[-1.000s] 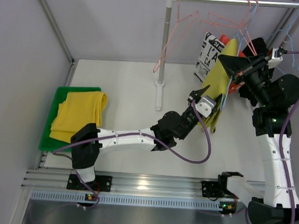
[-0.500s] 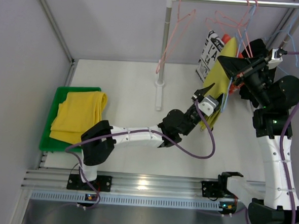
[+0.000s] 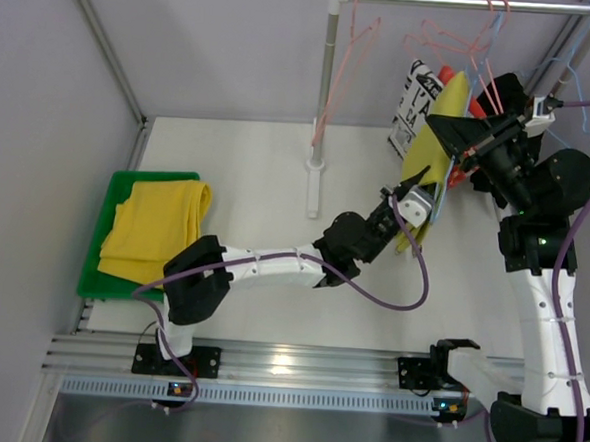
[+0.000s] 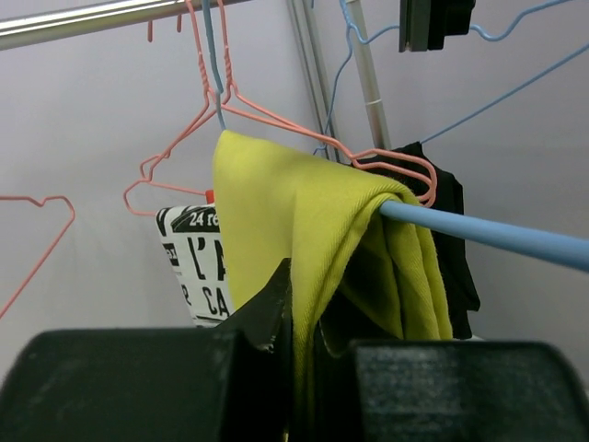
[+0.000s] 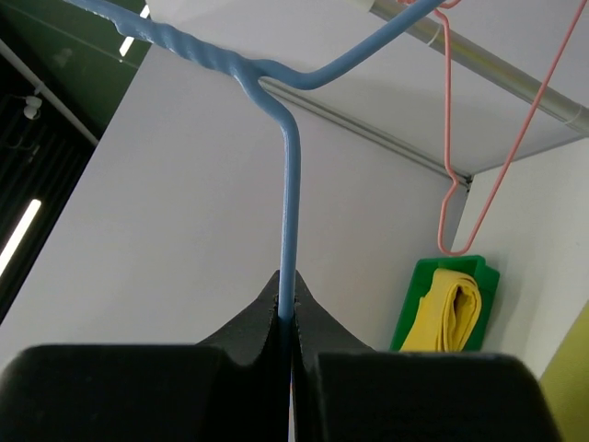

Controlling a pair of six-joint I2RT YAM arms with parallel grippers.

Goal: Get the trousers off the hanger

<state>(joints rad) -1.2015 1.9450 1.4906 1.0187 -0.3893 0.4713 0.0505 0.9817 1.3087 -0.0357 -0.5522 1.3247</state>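
Observation:
The olive-yellow trousers hang folded over the bar of a blue hanger at the back right. In the left wrist view the trousers drape down between my fingers. My left gripper is shut on their lower hanging edge. My right gripper is shut on the blue hanger's wire shoulder, holding it by the rail. The bright golden yellow trousers lie folded on a green tray at the left, also showing in the right wrist view.
A clothes rail on a white pole carries pink wire hangers. A black-and-white printed cloth, a red-orange garment and a black garment hang behind the trousers. Grey walls close in at back and left.
My left gripper has moved right toward the hanger and closed on the trousers' lower edge. The right gripper has held the hanger nearly still.

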